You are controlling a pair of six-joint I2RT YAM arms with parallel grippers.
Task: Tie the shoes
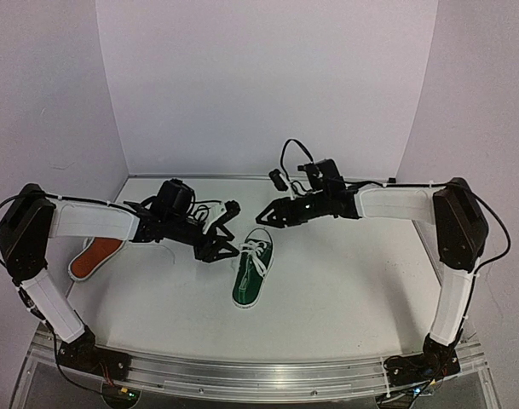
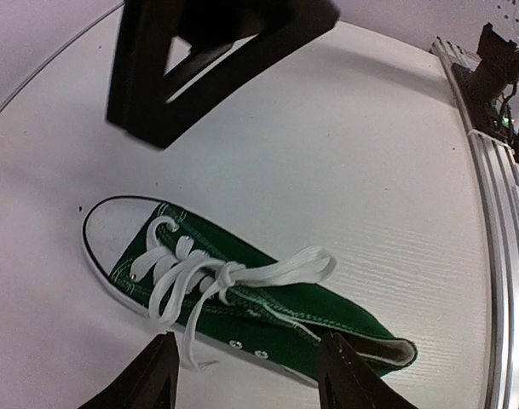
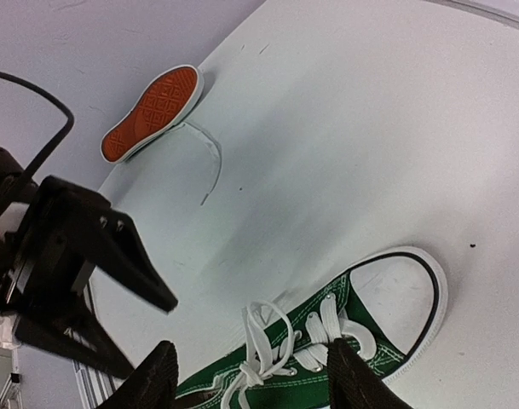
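The green shoe (image 1: pixel 250 277) stands upright on its sole near the middle of the counter (image 1: pixel 344 290), toe toward the far edge and heel toward the near edge. Its white laces (image 2: pixel 199 277) are threaded through the eyelets. One flat loop lies slack across the tongue toward the heel, and a loose end trails down the side onto the counter. I see a finished bow, so I judge the knot on this shoe is made. My left fingers (image 2: pixel 152 383) hang above the shoe on its left-edge side, spread wide and holding nothing. My right fingers (image 3: pixel 148 383) hover just past the toe toward the far edge, also wide and empty, and neither pair touches the shoe. I read this as the moment after letting go of the laces. The shoe looks light and will likely slide if I pull sideways. The orange shoe (image 1: pixel 95 257) lies tipped over by the left edge with its sole showing and a lace trailing, and it looks untied.
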